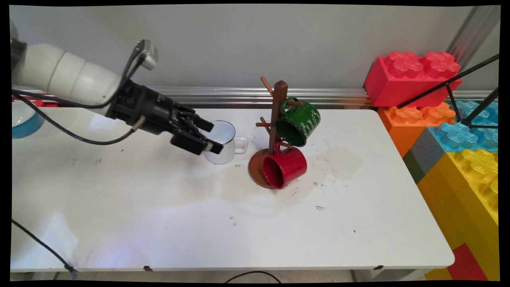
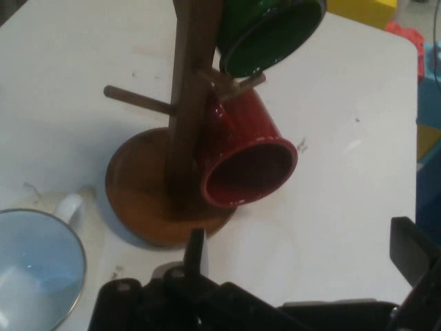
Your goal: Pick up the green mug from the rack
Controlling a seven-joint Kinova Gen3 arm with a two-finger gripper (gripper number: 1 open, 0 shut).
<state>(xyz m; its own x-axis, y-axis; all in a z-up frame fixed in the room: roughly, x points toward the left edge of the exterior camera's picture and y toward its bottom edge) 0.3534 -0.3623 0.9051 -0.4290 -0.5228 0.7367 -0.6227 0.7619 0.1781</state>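
The black gripper (image 1: 212, 138), fingers spread apart and holding nothing, hovers at the rim of a white mug (image 1: 223, 140) standing on the white table (image 1: 159, 207). Just right stands a brown wooden mug tree (image 1: 277, 119), with a green mug (image 1: 298, 121) and a red mug (image 1: 283, 166) hanging.

Well ahead of the pincer (image 1: 212, 138), past the white table's (image 1: 239, 231) end, big toy blocks stack up: red block (image 1: 410, 77) on top, orange block (image 1: 414, 119), blue block (image 1: 466, 133) and yellow block (image 1: 474, 175) below. Black tripod legs (image 1: 438, 85) cross them. Far behind the pincer sits a blue bowl (image 1: 24, 119).
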